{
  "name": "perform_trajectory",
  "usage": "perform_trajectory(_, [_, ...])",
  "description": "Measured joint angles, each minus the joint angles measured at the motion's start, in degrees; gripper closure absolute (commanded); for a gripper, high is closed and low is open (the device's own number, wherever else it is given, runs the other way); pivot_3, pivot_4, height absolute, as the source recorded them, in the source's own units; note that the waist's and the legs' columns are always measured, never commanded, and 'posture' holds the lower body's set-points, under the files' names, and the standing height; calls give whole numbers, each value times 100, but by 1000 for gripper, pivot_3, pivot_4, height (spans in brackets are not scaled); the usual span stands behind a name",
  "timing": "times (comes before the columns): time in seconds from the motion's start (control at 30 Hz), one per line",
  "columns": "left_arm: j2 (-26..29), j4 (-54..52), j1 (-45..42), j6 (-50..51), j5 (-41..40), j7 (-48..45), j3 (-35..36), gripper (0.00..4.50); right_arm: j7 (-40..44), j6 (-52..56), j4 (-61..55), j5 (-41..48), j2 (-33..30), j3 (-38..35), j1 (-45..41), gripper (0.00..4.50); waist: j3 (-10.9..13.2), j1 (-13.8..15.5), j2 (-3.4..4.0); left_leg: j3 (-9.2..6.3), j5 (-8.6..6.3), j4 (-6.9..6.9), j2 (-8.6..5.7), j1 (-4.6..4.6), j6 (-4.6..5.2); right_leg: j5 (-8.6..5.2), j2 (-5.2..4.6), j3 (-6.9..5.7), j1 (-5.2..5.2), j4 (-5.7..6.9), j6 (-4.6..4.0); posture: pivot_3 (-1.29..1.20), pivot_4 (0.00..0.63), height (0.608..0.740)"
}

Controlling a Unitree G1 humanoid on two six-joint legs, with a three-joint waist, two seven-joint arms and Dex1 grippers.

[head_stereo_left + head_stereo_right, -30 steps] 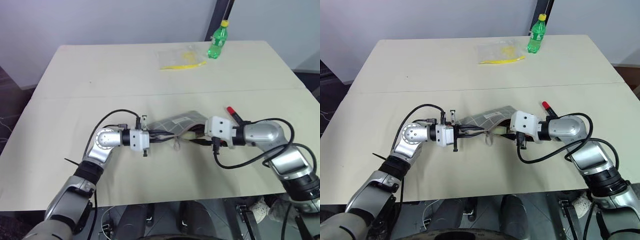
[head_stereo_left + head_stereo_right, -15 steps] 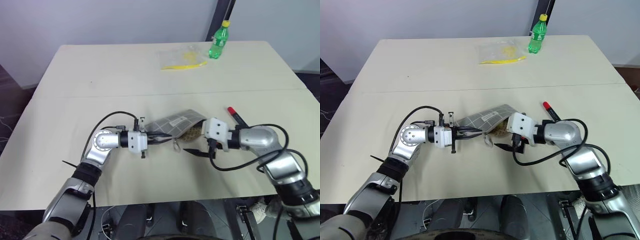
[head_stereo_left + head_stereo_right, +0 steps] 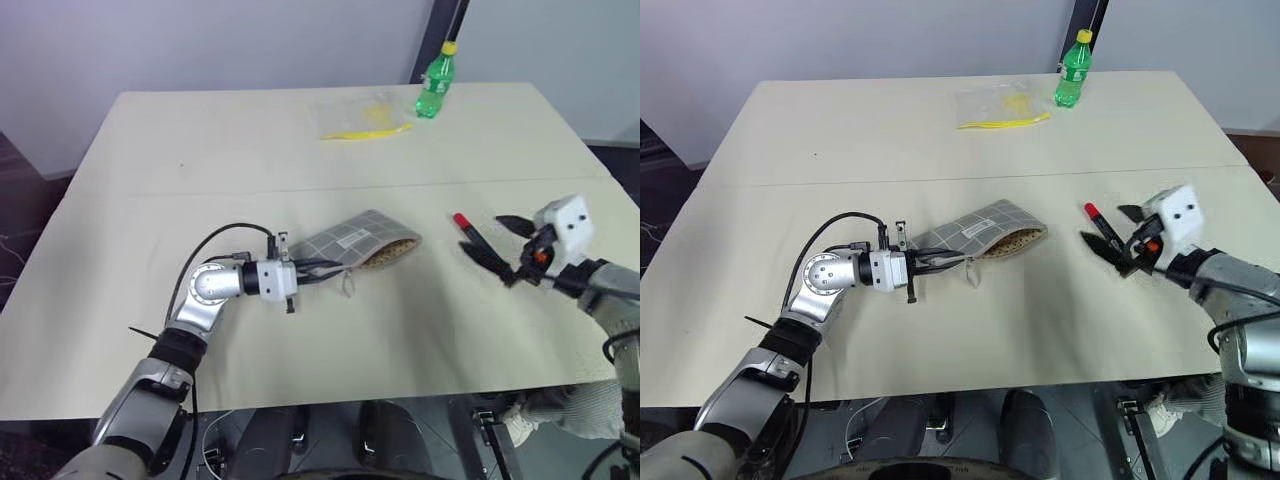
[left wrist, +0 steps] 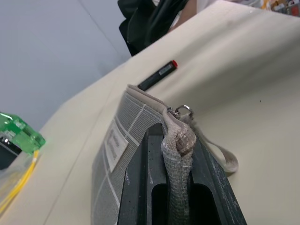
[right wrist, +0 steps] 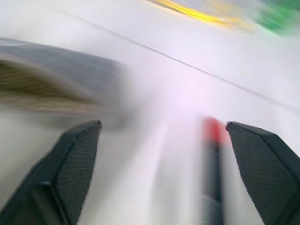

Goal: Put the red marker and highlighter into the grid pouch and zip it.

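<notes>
The red marker (image 3: 1101, 223) lies on the counter (image 3: 940, 150) between the wide-open, empty right tool (image 3: 1124, 242)'s fingers; left tool (image 3: 318, 270) pinches the grid pouch (image 3: 362, 243)'s end. A skewed closing could flick it away.

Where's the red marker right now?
In the head views, the red marker lies on the table, right of the grid pouch, just beside the open right gripper.

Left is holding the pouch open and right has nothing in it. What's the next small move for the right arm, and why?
Probably lower the open right gripper onto the red marker and close. The marker lies on the table right by its fingers, outside the grid pouch, whose corner the left gripper pinches, mouth gaping toward the marker.
</notes>
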Motion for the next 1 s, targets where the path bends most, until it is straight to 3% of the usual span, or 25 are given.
perform_trajectory(0.23, [-45, 57, -99, -85, 57, -3, -13, 4500, -478, -241, 1787, -497, 158, 425, -703, 75, 0, -19, 1, 18, 6, 3, -1, -12, 10, 6, 3, 1, 1, 15, -5, 0, 150, 740])
perform_trajectory(0.27, [-33, 48, -114, -85, 66, -2, -12, 4500, -456, -190, 1957, -543, 153, 528, -728, 308, 0, -16, 1, 17, 3, 3, 0, -11, 6, 6, 2, 1, 1, 16, -6, 0, 150, 740])
perform_trajectory(0.33, [29, 44, -113, -79, 83, 0, -9, 4500, -368, -115, 2035, -536, 152, 589, -743, 972, -1, -17, 3, 15, 3, 2, 0, -11, 6, 6, 3, 1, 2, 16, -6, 0, 150, 740])
perform_trajectory(0.53, [61, -23, -25, -77, 107, 73, -4, 4500, -46, 120, 1725, -405, -3, 569, -548, 4041, -2, -9, 1, 12, 1, 0, 0, -7, 5, 5, 1, 1, -4, 13, -6, 0, 150, 740])
perform_trajectory(0.63, [64, -39, 6, -63, 148, 83, -9, 4500, 529, -239, 1030, -164, -45, 579, -24, 4106, 0, -9, 4, 12, 1, 0, 1, -18, 6, 5, 3, 1, -4, 14, -5, 0, 150, 740])
perform_trajectory(0.8, [63, -59, 10, -67, 161, 97, -3, 4500, 1460, -2115, 350, -672, -848, 700, 912, 4106, 2, -8, 7, 15, -2, 7, -1, -4, 7, 4, 4, 0, -3, 4, -3, 0, 150, 740])
perform_trajectory(1.0, [1, -6, -16, -69, 160, 93, -12, 4500, 1798, -2633, -74, -815, -863, 1047, 1033, 4106, 2, -15, 7, 14, -3, 6, 5, 6, 5, 4, -2, 3, -3, 5, -3, 0, 150, 740])
